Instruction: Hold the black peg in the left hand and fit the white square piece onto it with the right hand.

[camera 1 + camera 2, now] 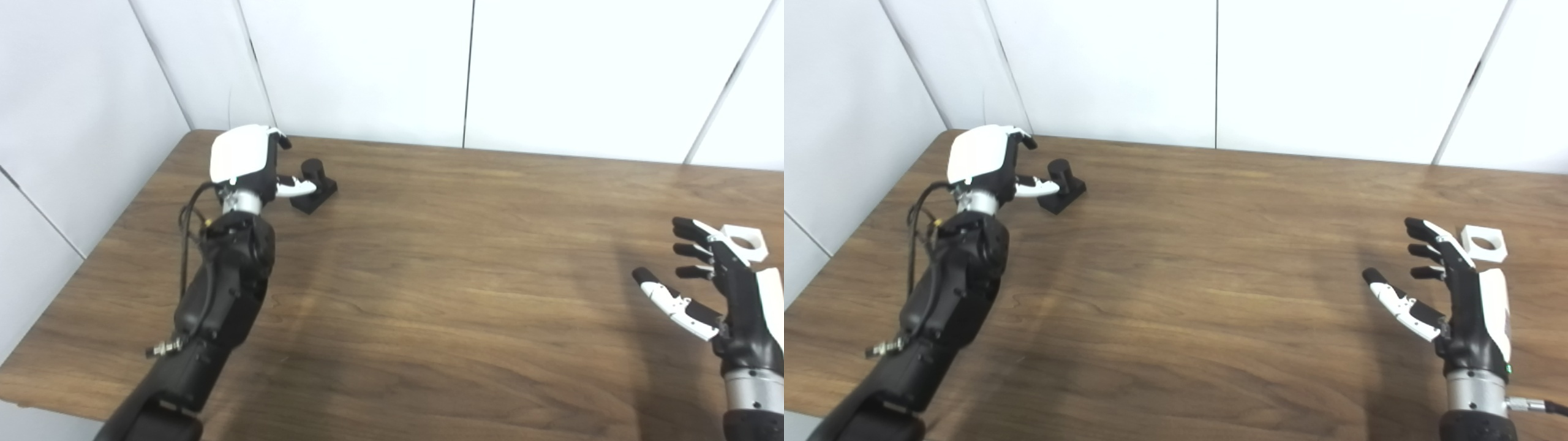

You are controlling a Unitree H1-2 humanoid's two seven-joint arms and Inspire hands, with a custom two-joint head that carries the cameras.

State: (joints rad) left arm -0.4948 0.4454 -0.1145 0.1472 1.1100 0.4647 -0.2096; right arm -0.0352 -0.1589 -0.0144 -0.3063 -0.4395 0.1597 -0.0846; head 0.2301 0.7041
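The black peg [315, 185] stands on its square black base on the table at the far left. My left hand [251, 160] is right beside it on its left, fingers apart, with the thumb reaching to the peg's base; it holds nothing. The white square piece [1484, 242], with a round hole, lies flat on the table at the right. My right hand [1448, 294] hovers open just left of and nearer than the piece, palm facing left, fingers spread, empty. In the left eye view the right hand [716, 285] partly covers the piece [747, 240].
The wooden table [441, 257] has white wall panels behind it and along its left side. Its left edge runs close to my left arm [214, 306]. Its front edge is at the bottom left.
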